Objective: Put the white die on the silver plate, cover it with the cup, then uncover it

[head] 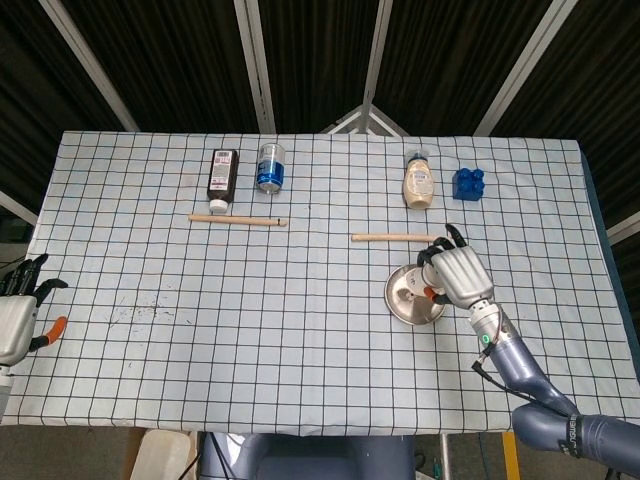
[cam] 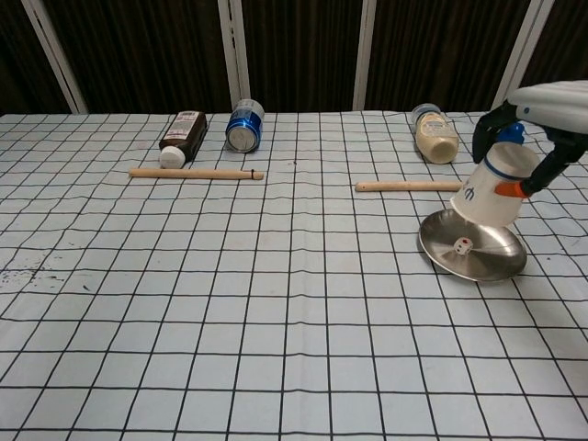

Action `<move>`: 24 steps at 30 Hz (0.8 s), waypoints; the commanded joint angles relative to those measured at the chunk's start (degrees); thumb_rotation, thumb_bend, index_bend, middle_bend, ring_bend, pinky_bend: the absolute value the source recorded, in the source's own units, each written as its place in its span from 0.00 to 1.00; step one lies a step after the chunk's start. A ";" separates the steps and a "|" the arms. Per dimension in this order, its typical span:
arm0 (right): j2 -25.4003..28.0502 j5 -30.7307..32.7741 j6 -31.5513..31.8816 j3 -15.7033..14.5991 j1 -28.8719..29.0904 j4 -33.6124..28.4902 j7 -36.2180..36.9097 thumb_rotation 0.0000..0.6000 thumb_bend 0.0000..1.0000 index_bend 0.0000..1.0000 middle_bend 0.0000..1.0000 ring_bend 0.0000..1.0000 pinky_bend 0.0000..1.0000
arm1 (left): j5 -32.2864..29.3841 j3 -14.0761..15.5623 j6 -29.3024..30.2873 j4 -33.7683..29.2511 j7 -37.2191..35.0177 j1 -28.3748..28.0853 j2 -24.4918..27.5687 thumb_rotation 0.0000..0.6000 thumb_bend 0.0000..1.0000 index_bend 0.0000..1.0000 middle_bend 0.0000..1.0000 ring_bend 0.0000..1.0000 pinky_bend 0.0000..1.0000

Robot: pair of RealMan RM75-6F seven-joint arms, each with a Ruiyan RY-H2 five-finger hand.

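- White die (cam: 465, 246) lies on the silver plate (cam: 496, 264), uncovered.
- Right hand (head: 460, 274) grips the inverted cup (cam: 493, 190), tilted above the plate's far side.
- Left hand (head: 20, 310) rests far left, fingers apart, empty.

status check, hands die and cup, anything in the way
Right hand holds cup tilted above silver plate. White die on plate, uncovered. Left hand idle, open. Nothing blocking.
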 commanded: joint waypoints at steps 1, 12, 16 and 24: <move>-0.10 2.21 -0.20 0.86 0.69 2.15 -2.84 1.00 0.36 0.46 0.46 0.23 0.00 | -0.37 -0.08 -0.10 0.02 0.02 0.04 -0.03 1.00 0.47 0.31 0.00 0.00 0.10; -2.94 8.24 -7.50 2.66 4.00 15.20 -1.10 1.00 0.36 0.46 0.46 0.23 0.00 | -1.19 -0.44 -0.47 0.33 0.32 -0.14 -0.19 1.00 0.47 0.31 0.00 0.00 0.10; -4.04 8.79 -9.47 2.56 4.38 18.85 0.51 1.00 0.36 0.46 0.46 0.23 0.00 | -1.38 -0.48 -0.53 0.37 0.56 -0.17 -0.26 1.00 0.47 0.31 0.00 0.00 0.10; -7.71 8.79 -14.23 1.71 4.25 29.21 6.54 1.00 0.36 0.46 0.46 0.23 0.00 | -2.37 -0.56 -1.51 0.75 2.57 -0.71 -1.16 1.00 0.47 0.31 0.00 0.00 0.10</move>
